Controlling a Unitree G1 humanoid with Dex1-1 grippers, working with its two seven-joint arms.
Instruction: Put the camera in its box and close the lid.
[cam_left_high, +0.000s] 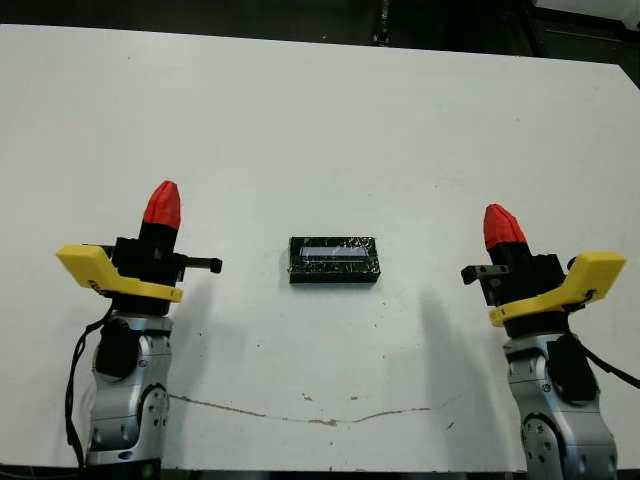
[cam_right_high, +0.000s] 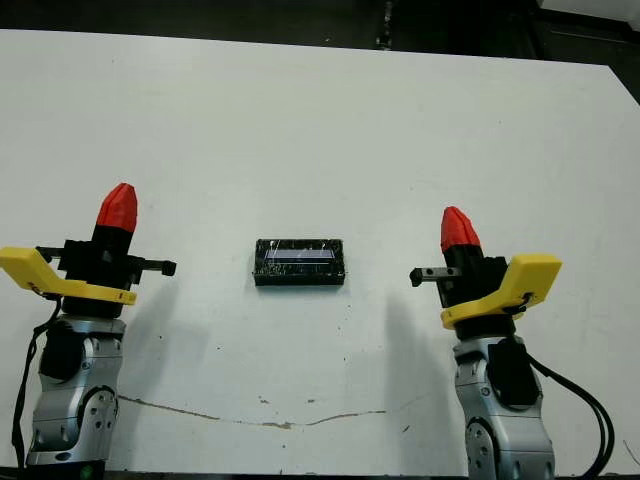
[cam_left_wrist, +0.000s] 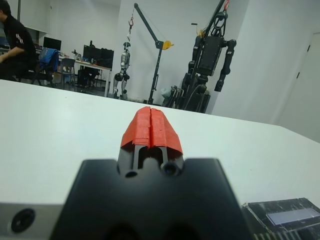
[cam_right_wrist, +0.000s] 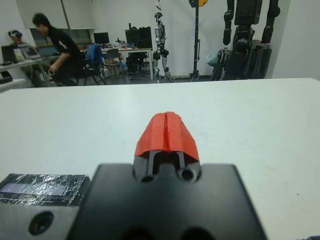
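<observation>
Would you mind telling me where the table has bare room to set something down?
Nearly everywhere. The white table is bare beyond the closed lid, and between it and the left gripper and right gripper, both with jaws shut. Only the centre is taken; nothing is crowded.

A glossy black rectangular lid (cam_left_high: 335, 260) with a crinkly sheen carried a pale lavender stripe along its top. The worktop (cam_left_high: 300, 120) was plain white, marked by a thin brownish crack near its front edge. Both grippers showed red fingertips, black bodies and yellow brackets over silver wrists.
</observation>
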